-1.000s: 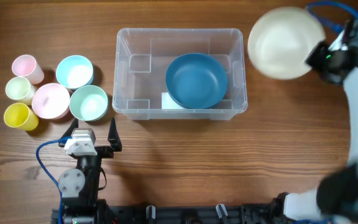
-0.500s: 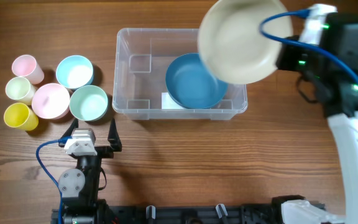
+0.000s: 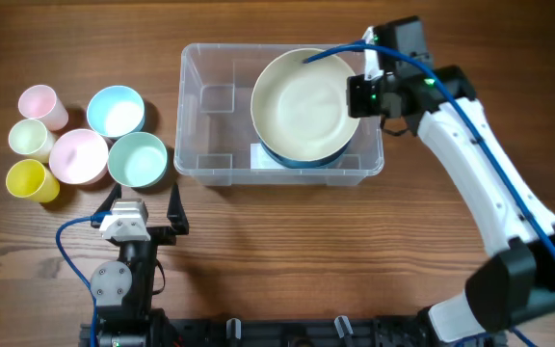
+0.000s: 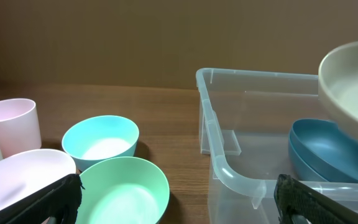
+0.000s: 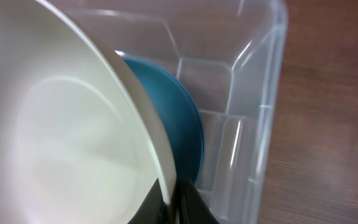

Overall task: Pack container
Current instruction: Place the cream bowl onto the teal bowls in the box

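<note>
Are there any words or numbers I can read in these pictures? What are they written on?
No words, numbers or signs can be read anywhere.
The white label inside the container looks blank from above, and the blue bowl hides part of it, so I cannot tell if it has writing.
The yellow cup and the mint bowl show no print.

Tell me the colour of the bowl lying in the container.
Blue. The bowl shows best in the left wrist view.
</note>
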